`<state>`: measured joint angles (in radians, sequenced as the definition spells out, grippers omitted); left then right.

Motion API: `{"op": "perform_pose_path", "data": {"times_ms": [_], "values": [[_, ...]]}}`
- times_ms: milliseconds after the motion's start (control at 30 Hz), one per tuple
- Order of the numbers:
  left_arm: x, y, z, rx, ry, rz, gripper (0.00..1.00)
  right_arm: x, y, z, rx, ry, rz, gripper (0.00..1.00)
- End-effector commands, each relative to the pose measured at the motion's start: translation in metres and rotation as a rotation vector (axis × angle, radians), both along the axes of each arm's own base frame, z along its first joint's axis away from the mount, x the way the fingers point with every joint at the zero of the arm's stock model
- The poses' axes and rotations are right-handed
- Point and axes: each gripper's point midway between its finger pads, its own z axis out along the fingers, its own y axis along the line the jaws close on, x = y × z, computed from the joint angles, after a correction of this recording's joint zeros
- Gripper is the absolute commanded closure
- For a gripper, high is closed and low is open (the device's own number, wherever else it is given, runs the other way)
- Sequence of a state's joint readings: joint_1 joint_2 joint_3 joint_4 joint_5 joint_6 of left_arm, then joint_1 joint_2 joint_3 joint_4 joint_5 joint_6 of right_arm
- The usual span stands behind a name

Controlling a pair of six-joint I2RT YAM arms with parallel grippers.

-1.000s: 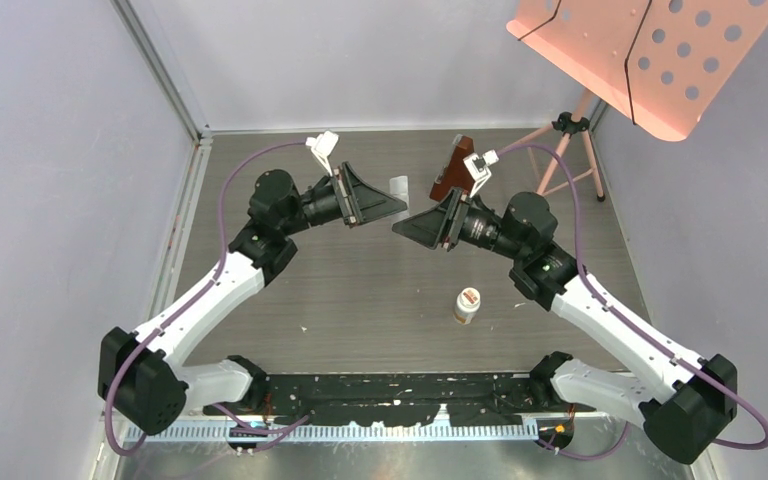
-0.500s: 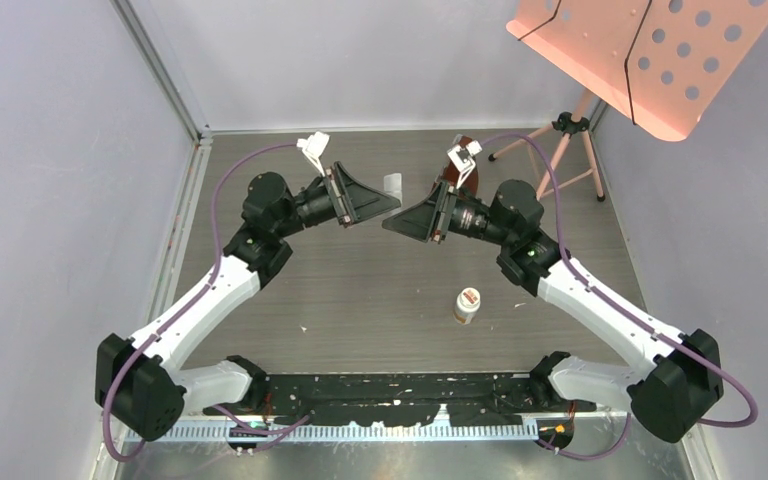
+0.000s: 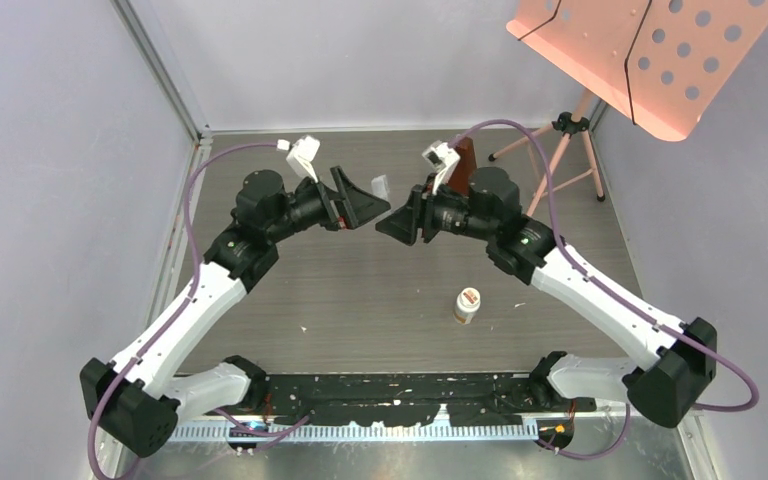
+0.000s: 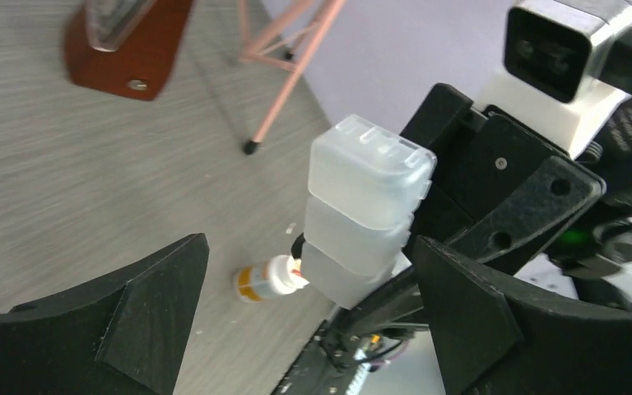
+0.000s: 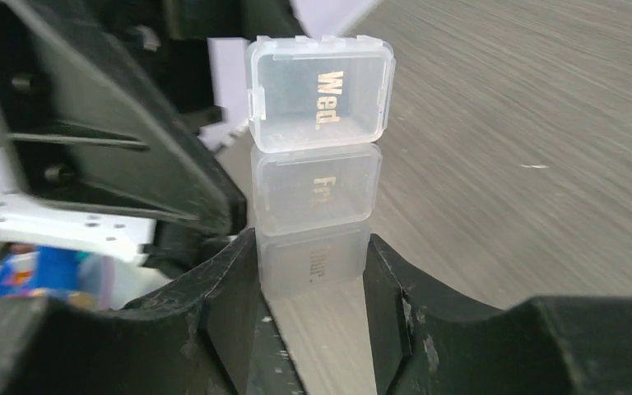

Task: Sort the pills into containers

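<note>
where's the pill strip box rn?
Off the table at far centre of the top view: the strip box is clamped by its end compartment in the right hand, facing the open left hand.

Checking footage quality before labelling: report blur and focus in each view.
Top external: sharp, evenly lit, soft shadows. Left wrist: table and brown wooden block motion-smeared, clear strip box crisp. Right wrist: "Wed." lid sharp, lower labels soft, table streaked.

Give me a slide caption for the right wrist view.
Right end effector clamps the end cell of a clear three-cell pill container, far cell marked Wed.
</note>
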<state>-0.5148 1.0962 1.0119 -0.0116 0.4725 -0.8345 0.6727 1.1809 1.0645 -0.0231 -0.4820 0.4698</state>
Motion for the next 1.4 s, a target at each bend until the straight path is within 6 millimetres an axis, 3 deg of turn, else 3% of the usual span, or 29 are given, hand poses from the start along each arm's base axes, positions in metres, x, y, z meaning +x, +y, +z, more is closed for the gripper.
{"op": "perform_pose_path", "data": {"times_ms": [0, 167, 333, 467, 600, 700, 933, 1200, 1367], "values": [[0.01, 0.033, -0.002, 0.159, -0.096, 0.134, 0.01, 0.03, -0.001, -0.03, -0.275, -0.162, -0.125, 0.76], [0.011, 0.034, -0.01, 0.188, -0.08, 0.125, 0.0, 0.044, 0.011, -0.051, -0.361, -0.198, -0.174, 0.76], [0.018, 0.044, -0.025, 0.216, -0.006, 0.199, 0.01, 0.047, 0.018, -0.05, -0.363, -0.25, -0.189, 0.77], [0.024, 0.047, -0.036, 0.179, 0.085, 0.252, 0.12, 0.045, 0.025, -0.052, -0.38, -0.281, -0.169, 0.77], [0.025, 0.043, -0.026, 0.075, 0.054, 0.256, 0.2, 0.04, 0.031, -0.058, -0.38, -0.272, -0.145, 0.77], [0.025, 0.04, -0.022, 0.044, 0.045, 0.251, 0.2, 0.035, 0.034, -0.058, -0.374, -0.272, -0.136, 0.77], [0.028, 0.031, -0.033, 0.008, 0.131, 0.232, 0.31, 0.031, 0.04, -0.052, -0.36, -0.272, -0.116, 0.77], [0.026, 0.029, -0.051, 0.024, 0.221, 0.232, 0.42, 0.042, 0.045, -0.05, -0.398, -0.252, -0.153, 0.77], [0.028, 0.032, -0.055, 0.045, 0.221, 0.252, 0.61, 0.044, 0.049, -0.051, -0.395, -0.235, -0.156, 0.77]]}}
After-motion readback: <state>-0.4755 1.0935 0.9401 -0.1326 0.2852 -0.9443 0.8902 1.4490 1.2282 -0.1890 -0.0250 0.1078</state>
